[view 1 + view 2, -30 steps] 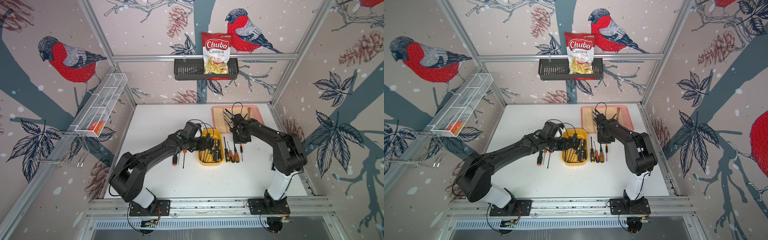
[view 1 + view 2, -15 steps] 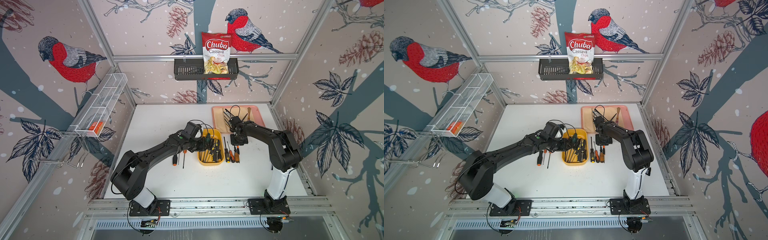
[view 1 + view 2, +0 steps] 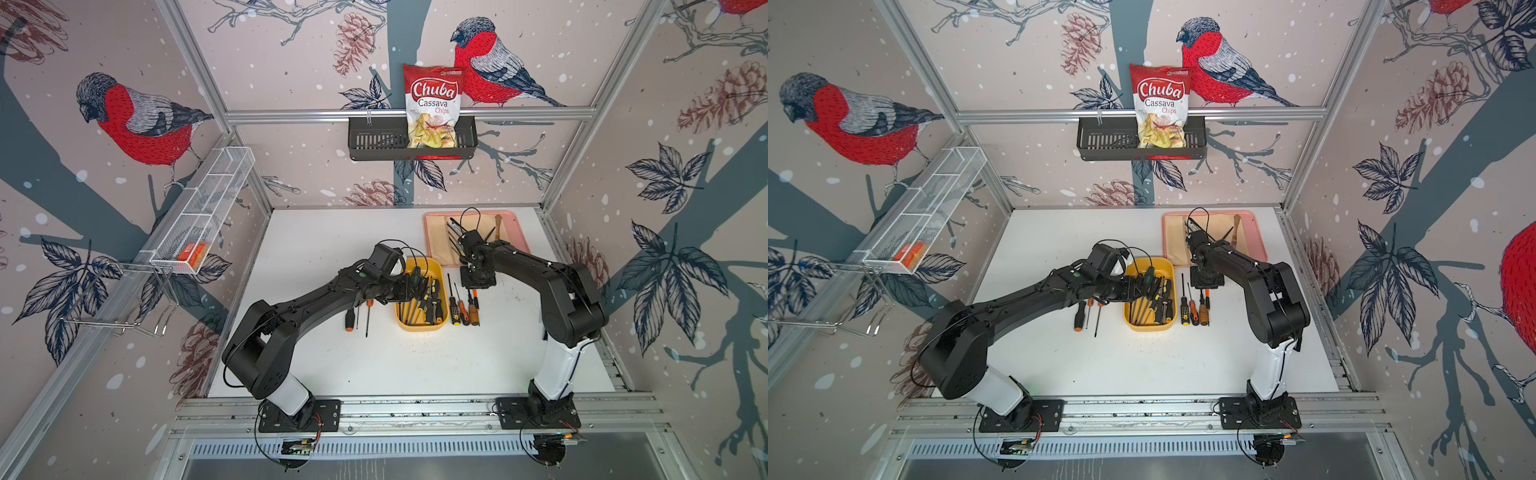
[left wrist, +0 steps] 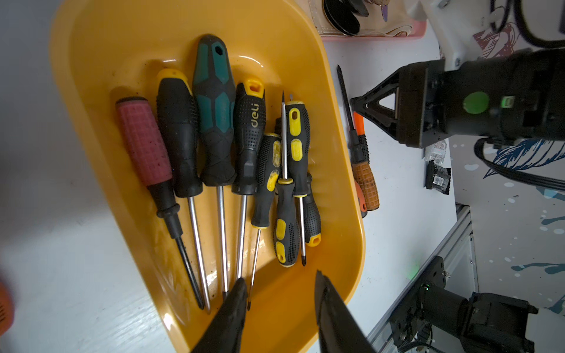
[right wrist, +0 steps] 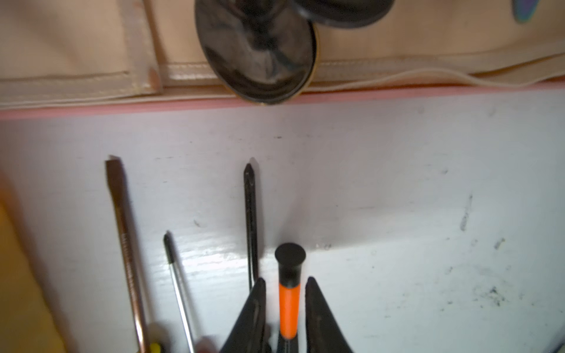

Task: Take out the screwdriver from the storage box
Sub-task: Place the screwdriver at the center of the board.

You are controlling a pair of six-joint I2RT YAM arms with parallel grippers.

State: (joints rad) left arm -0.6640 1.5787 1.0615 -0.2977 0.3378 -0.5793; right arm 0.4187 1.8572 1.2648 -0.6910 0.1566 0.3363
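Release apparently in hand: right gripper jaws narrowly parted astride orange screwdriver on tabletop; left gripper, jaws part-open and empty over box, must next grasp another.

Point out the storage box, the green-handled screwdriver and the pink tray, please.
storage box (image 4: pixel 116 45): left wrist view, bare inner wall.
green-handled screwdriver (image 4: pixel 215 122): left wrist view, handle.
pink tray (image 3: pixel 1256 245): in a top view, side rim.

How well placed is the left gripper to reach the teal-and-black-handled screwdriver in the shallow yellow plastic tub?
Probably yes: the left gripper is open right over the yellow plastic tub. The teal-and-black-handled screwdriver lies uncovered, but black-handled neighbours crowd its handle, so its shaft looks easier.
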